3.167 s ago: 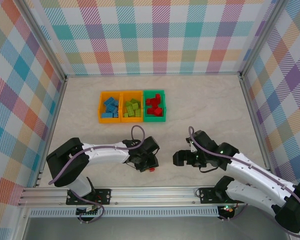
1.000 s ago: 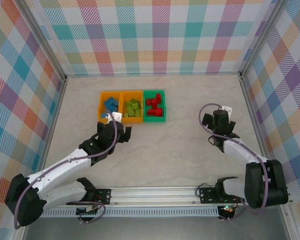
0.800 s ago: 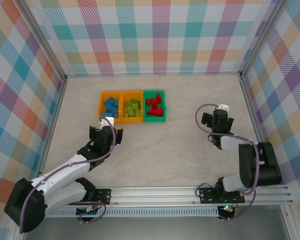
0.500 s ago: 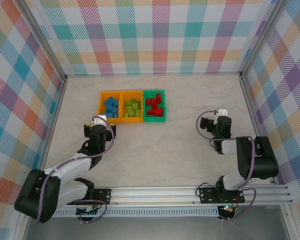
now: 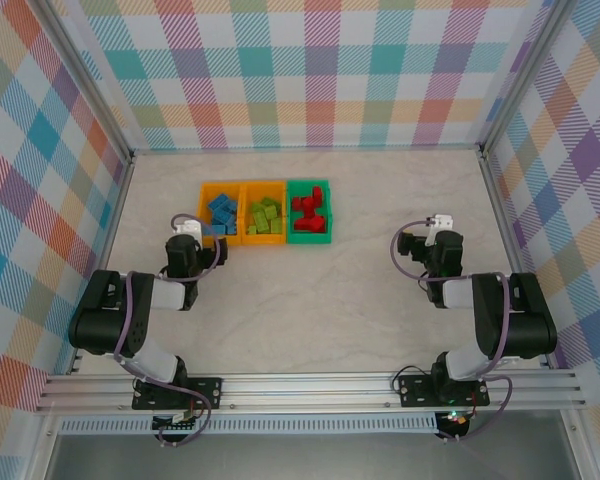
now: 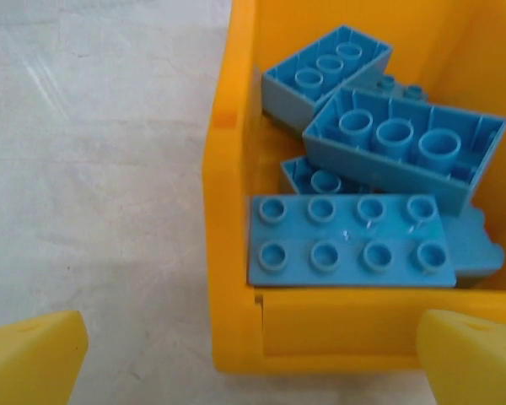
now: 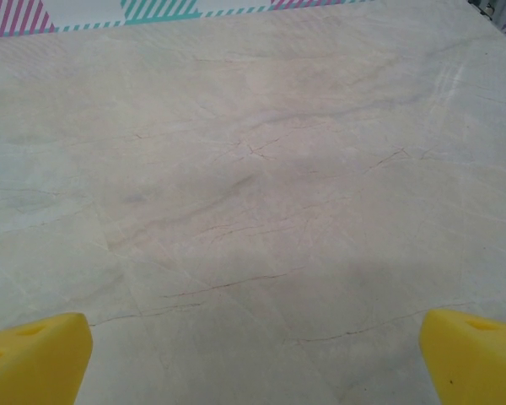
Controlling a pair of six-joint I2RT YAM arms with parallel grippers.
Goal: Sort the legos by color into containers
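**Gripper and Container Status, View by View**

**Top external view.** The containers [image 5: 285, 212] stand as a joined row of three on the far left half of the counter [image 5: 360, 290].
- The left orange bin [image 5: 202, 214] holds the blue legos [image 5: 221, 212].
- The middle orange bin [image 5: 263, 240] holds the lime green legos [image 5: 265, 217].
- The green bin [image 5: 309, 240] holds the red legos [image 5: 308, 209].

The left gripper [image 5: 192, 242] sits just beside the near-left corner of the left orange bin, with its arm folded close behind it. The right gripper [image 5: 435, 238] sits on the right side of the counter, well apart from the containers. The finger spacing of either gripper cannot be read from this height.

**Left wrist view.** The left gripper [image 6: 251, 371] is spread wide, with one yellow fingertip [image 6: 34, 354] in each lower corner of the frame, and it grips nothing. The near wall of the left orange bin [image 6: 232, 211] lies directly ahead, between the fingertips. Blue legos [image 6: 350, 240] are piled inside, one flat with its studs up and others tilted against each other. Bare counter [image 6: 93, 169] lies to the left of the bin.

**Right wrist view.** The right gripper [image 7: 253, 359] is likewise spread wide, with a yellow fingertip [image 7: 34, 346] at each lower corner, and it grips nothing. Marbled counter [image 7: 253, 169] lies ahead of it, up to the plaid wall [image 7: 152, 8].
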